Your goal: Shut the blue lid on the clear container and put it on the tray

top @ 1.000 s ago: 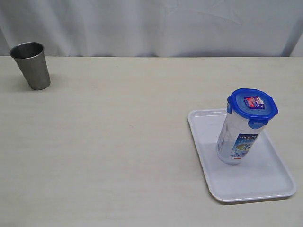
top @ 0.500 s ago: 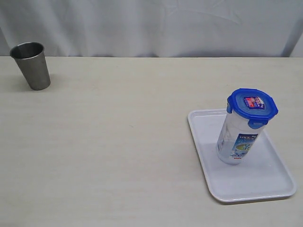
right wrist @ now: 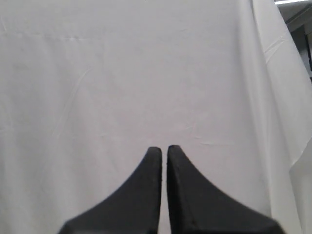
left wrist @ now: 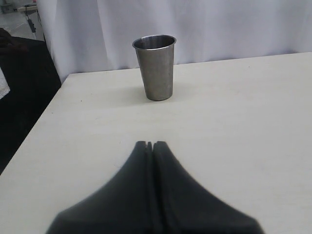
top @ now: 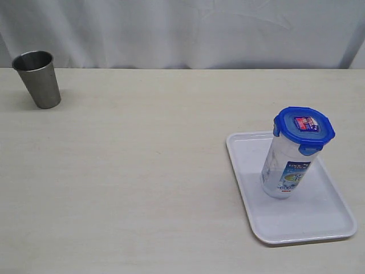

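Exterior view puts the clear container (top: 283, 171) standing on its base on the tray (top: 319, 225), roughly mid-tray, at the right side of the bench (top: 142, 171). The blue lid (top: 303, 128) sits on top of the container. I can see one flap folded down on the near side and another on the left. The remaining flaps are hard to make out, so I cannot tell whether every one is latched. The print on the container's label is too small to read. The container's body hides a stretch of the tray's floor and far rim behind it.

A steel cup (top: 38, 79) stands at the far left of the bench, well apart from the tray.

My pincers show only in the wrist views. The left pincer (left wrist: 149, 144) is clenched on nothing, its tips pressed together with just a seam between them and its base cut off by the frame edge. The steel cup (left wrist: 155, 67) stands beyond it, clear of the tips. My right pincer (right wrist: 161, 148) is likewise clenched and empty, showing a hairline gap. It faces a white curtain (right wrist: 146, 73) that fills its view.
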`<state>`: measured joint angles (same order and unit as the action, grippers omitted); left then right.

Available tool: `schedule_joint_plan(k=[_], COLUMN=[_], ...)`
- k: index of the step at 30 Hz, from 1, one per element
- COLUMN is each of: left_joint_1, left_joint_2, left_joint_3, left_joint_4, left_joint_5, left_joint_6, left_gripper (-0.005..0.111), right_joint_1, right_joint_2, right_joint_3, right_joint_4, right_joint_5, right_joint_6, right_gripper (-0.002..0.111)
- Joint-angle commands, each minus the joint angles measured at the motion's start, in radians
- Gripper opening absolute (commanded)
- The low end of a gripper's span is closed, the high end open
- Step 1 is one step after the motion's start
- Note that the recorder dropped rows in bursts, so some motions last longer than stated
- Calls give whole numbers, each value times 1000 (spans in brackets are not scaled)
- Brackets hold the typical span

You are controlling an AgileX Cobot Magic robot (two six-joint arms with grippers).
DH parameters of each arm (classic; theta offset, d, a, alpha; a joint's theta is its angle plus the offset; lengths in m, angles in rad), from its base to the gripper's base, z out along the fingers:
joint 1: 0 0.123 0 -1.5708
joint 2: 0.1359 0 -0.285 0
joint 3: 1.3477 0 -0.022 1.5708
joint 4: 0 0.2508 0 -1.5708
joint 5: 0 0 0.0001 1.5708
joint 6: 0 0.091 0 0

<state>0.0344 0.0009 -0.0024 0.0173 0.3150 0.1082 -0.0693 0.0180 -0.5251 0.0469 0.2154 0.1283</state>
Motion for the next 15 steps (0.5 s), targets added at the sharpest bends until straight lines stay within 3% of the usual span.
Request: schedule_joint_plan(k=[1, 7, 15], left_joint_1=[1, 1, 1], left_joint_2=[-1, -1, -1], left_joint_3=[2, 2, 2], left_joint_4=[-1, -1, -1], left_joint_5=[-6, -6, -6], left_joint_6=[3, 3, 3], left_gripper=[0, 0, 0], right_joint_1=[2, 2, 2], right_joint_2=[-18, -18, -18], right_joint_3=[115, 369, 518], right_joint_4=[-138, -171, -213], right_joint_5=[-121, -423, -430], right_joint_6=[116, 111, 111], right_gripper=[4, 4, 4])
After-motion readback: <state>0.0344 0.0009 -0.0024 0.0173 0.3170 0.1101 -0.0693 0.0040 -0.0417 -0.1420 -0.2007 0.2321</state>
